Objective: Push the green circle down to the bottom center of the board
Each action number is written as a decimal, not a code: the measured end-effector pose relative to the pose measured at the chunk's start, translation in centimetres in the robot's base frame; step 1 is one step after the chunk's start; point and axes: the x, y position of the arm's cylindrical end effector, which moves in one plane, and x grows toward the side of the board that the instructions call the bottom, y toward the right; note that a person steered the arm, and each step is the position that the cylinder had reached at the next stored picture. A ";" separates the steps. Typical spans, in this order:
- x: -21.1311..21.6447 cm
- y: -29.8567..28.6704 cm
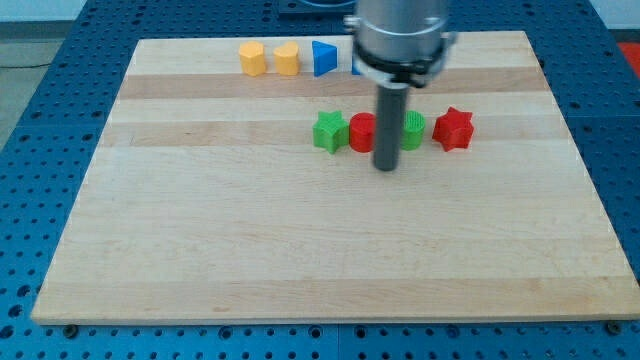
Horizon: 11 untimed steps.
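Note:
The green circle (pixel 413 130) lies at the upper middle of the wooden board (pixel 300 240), its left edge hidden behind my rod. My tip (pixel 386 168) rests on the board just below and to the left of it, in front of the gap between the green circle and a red block (pixel 361 132). A green star (pixel 329 131) lies left of the red block and a red star (pixel 453 128) lies right of the green circle. These form a row.
Along the view's top edge lie two yellow blocks (pixel 252 58) (pixel 287 59), a blue triangular block (pixel 323 58) and another blue block (pixel 356 66) mostly hidden by the arm. Blue perforated table surrounds the board.

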 end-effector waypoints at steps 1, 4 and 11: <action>0.0 8.2; -9.2 4.7; 0.3 -12.4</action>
